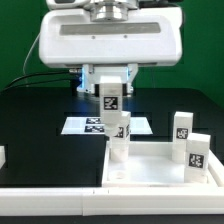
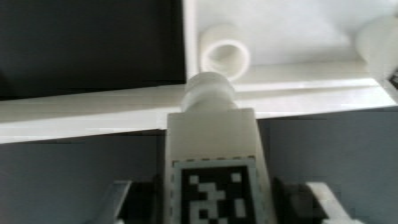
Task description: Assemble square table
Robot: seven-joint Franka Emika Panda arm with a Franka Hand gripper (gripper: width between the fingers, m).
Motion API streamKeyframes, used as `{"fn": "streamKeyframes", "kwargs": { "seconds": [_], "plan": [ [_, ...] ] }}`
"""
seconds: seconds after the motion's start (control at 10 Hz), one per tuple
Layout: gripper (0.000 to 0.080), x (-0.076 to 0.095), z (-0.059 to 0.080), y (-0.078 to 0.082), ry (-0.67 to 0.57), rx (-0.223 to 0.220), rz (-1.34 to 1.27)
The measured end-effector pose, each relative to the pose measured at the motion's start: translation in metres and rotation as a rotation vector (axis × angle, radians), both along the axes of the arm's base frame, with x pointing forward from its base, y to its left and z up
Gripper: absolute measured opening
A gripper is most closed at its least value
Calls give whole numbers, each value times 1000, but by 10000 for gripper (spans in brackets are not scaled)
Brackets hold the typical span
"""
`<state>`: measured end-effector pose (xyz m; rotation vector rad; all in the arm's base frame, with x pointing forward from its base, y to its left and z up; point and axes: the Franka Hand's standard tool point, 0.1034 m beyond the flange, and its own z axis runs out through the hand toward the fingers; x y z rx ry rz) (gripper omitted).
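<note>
White tagged leg (image 2: 214,150) in gripper (image 2: 214,195) above tabletop (image 2: 302,85).

Green backdrop wall (image 1: 20,35) behind the rig, black work surface (image 1: 40,125) w/ soft even light (no hard shadows), long white rail (image 1: 50,203) along its front edge, marker board (image 1: 82,125) flat near centre
</note>
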<state>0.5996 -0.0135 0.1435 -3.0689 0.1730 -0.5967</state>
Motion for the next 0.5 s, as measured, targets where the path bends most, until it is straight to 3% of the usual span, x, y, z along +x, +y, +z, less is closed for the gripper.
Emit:
{"fn": "streamKeyframes", "kwargs": {
  "seconds": [0.3,0.5],
  "plan": [
    [282,-1,-1,-2,3,-2,0],
    [282,-3,-16,-1,11,-2,-8]
  ]
}}
